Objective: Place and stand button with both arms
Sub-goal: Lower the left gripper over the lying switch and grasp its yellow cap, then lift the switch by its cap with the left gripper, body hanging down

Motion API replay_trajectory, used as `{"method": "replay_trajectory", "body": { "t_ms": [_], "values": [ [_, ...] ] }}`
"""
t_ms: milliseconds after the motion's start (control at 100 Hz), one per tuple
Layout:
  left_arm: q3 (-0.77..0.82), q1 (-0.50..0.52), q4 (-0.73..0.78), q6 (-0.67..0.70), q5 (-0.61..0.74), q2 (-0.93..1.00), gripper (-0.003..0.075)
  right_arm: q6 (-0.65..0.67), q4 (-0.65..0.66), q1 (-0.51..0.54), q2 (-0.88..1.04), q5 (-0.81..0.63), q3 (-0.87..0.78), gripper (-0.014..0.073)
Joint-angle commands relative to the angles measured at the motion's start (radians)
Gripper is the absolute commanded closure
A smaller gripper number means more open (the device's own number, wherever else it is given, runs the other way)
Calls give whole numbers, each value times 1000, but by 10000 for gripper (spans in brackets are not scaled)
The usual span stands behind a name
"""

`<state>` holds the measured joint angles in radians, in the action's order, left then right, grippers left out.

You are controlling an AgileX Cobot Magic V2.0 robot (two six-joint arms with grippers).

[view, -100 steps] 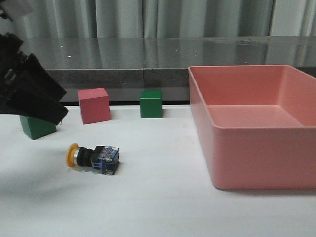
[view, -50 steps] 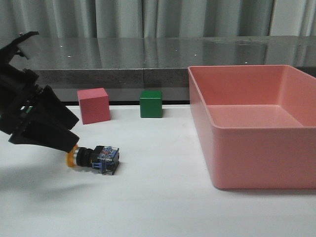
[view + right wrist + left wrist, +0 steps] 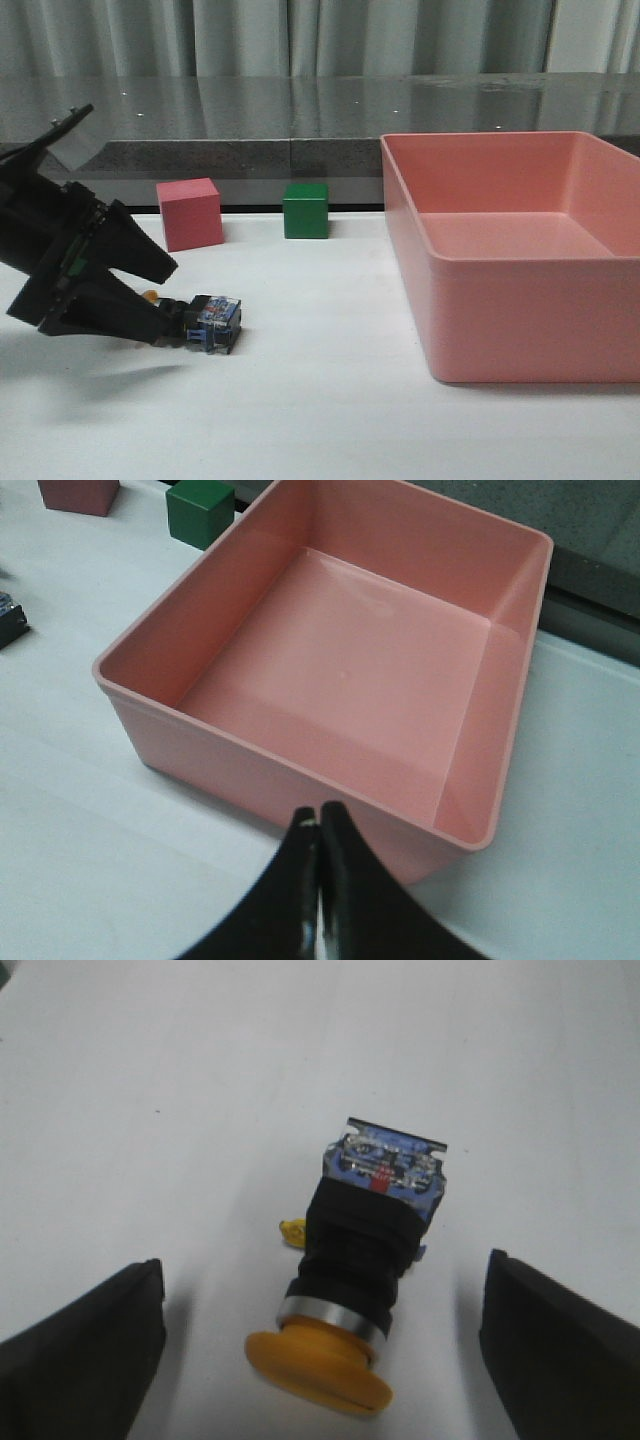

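Fingers, left: your left gripper (image 3: pixel 325 1350) is spread wide, one finger (image 3: pixel 85 1345) on each side of the button (image 3: pixel 360 1280), neither one touching it in the wrist view.
Button: you have it lying on its side on the white table (image 3: pixel 330 400), between the two fingers, yellow cap (image 3: pixel 320 1370) pointing back toward the wrist and clear-blue contact block (image 3: pixel 388 1165) pointing away.
Why this hold: you are straddling the black body so that a squeeze would catch it across its width, which I judge the firmest place to lift and tip it upright.
Fingers, right: your right gripper (image 3: pixel 318 880) is closed with its tips pressed together and nothing between them, hanging over the near edge of the pink bin (image 3: pixel 330 680), well apart from the button.
Beyond the fingers: a pink cube (image 3: pixel 190 213) and a green cube (image 3: pixel 306 210) sit past the button, away from the left gripper; neither is in your way.
Change: half a second ago your left gripper was higher and only over the cap; it has now come down and forward around the button, hiding most of the cap in the front view. The button has not shifted.
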<state>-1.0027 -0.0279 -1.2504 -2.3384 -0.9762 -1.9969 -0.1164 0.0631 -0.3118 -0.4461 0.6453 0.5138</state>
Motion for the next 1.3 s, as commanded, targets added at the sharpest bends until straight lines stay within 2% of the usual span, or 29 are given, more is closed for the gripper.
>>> {"method": "replay_trajectory", "body": {
  "t_ms": [0,190,260,330,460,470,520,540,690,850,960,1050,1290],
  "values": [
    [-21,-1,-57,-12,-32,22,120,-2,10,8,-5,-63,23,655],
    [-21,-1,-64,-12,-5,-21,125,-2,10,8,-5,-63,23,655],
    [-21,-1,-64,-12,-6,-21,174,-2,10,8,-5,-63,23,655],
    [-21,-1,-64,-12,-8,-21,288,-2,10,8,-5,-63,23,655],
    [-29,-1,-56,-12,-88,-20,605,-2,10,8,-5,-63,23,655],
    [-32,-1,-54,-12,-95,-20,605,-2,10,8,-5,-63,23,655],
    [-45,-1,-43,-12,-142,-17,722,-2,10,8,-5,-63,23,655],
    [-53,-1,-33,-12,-160,-18,741,-2,10,8,-5,-63,23,655],
    [-126,-1,31,64,-228,30,739,-2,10,8,-5,-63,23,655],
    [-238,-10,234,270,-136,161,739,-2,10,8,-5,-63,23,655],
    [-327,-48,494,476,-23,258,739,-2,10,8,-5,-63,23,655],
    [-387,-104,703,638,16,312,739,-2,10,8,-5,-64,23,655],
    [-430,-352,1272,1037,28,303,740,-2,10,8,-5,-82,23,655]
  ]
}}
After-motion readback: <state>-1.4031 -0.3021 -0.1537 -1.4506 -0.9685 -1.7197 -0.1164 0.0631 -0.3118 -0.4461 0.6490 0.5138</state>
